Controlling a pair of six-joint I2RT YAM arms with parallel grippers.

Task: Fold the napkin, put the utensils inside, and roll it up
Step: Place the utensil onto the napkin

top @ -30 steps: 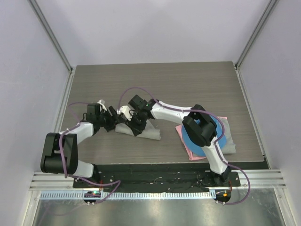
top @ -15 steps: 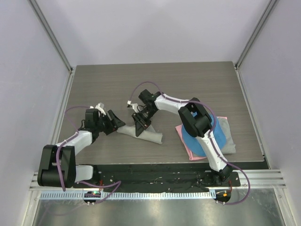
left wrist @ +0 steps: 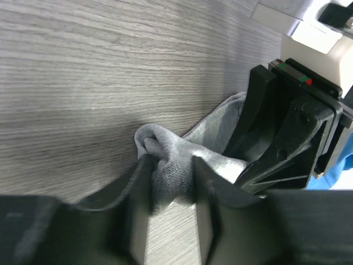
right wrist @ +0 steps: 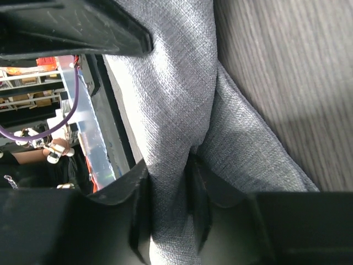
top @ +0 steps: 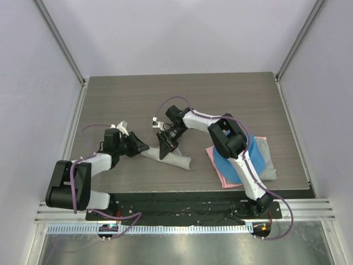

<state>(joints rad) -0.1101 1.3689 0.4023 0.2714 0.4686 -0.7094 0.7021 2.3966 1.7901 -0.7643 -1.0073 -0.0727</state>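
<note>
Left wrist view: left gripper pinches the bunched left end of the napkin, lying centre-left on the table; right gripper nips its middle fold. Rolling looks underway; next, both ends need turning together.

Bench was grey wood-grain, matte. Plain pale panels stood on three sides: back wall, left wall, right wall. Aluminium left post and right post ran up the back corners. At the near edge were a black plate, a slotted rail, a white perforated strip and a brushed steel sheet. Light was even and diffuse, with soft shadows and faint glare on the steel.
</note>
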